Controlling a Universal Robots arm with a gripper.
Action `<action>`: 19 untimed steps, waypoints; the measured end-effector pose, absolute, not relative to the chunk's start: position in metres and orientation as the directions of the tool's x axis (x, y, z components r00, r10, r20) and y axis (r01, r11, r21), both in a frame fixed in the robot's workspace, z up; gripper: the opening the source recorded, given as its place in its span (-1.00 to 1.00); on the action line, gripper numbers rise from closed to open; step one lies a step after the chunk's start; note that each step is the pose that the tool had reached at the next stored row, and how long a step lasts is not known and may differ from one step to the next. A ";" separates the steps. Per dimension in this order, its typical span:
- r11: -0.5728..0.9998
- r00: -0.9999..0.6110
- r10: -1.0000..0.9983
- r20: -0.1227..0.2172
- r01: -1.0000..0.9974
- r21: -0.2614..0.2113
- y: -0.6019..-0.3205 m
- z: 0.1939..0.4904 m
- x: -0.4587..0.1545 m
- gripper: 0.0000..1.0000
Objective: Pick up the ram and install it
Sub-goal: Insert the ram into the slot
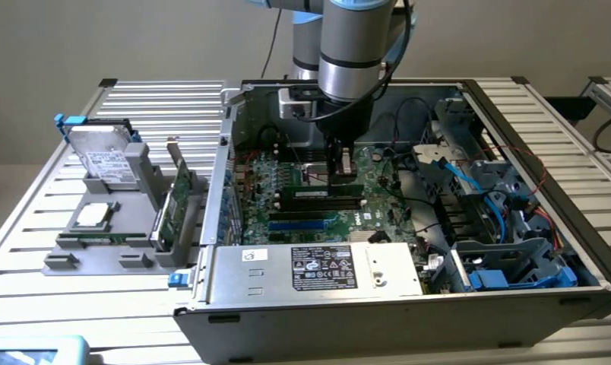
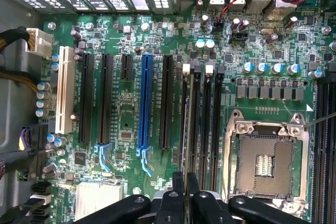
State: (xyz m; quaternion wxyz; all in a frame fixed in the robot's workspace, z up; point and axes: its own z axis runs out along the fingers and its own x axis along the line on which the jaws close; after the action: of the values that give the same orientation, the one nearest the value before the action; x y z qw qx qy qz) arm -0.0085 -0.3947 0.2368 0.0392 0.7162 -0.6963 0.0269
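The ram point(image 1: 338, 185) is seen as a narrow green stick lying level inside the open computer case point(image 1: 387, 319), directly beneath the gripper point(image 1: 338, 176). It is clamped at about its middle between the two fingers, which are drawn in tight on its thin faces. The stick runs across the exterior view from left to right, in line with the black memory slots point(image 1: 321, 202). It is placed just at the far edge of that group of slots, with the blue slot point(image 1: 300, 223) a little nearer. Whether its lower edge is already seated in a slot or is held just above one cannot be told.

In the wrist view the gripper point(image 2: 185, 187) is shown with its dark fingers close together over the row of long black slots. The bare processor socket point(image 2: 265, 163) lies just beside that row.

All of this sits on the green motherboard point(image 1: 275, 199) on the floor of the case. A boxed power supply point(image 1: 321, 268) with a label is mounted along the near wall.

Outside the case, on the exterior view's left, a grey holder point(image 1: 83, 243) is set on the slatted table point(image 1: 42, 304). A hard drive point(image 1: 108, 160), a processor point(image 1: 95, 215) and an upright green expansion card point(image 1: 178, 201) are kept in it, well apart from the gripper.
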 end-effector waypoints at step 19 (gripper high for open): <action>-0.038 0.039 -0.995 0.093 -0.999 0.017 -0.394 0.230 -0.011 -0.73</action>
State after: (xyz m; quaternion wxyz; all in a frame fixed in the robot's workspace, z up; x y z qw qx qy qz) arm -0.0106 -0.3944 0.2304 0.0385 0.7198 -0.6925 0.0278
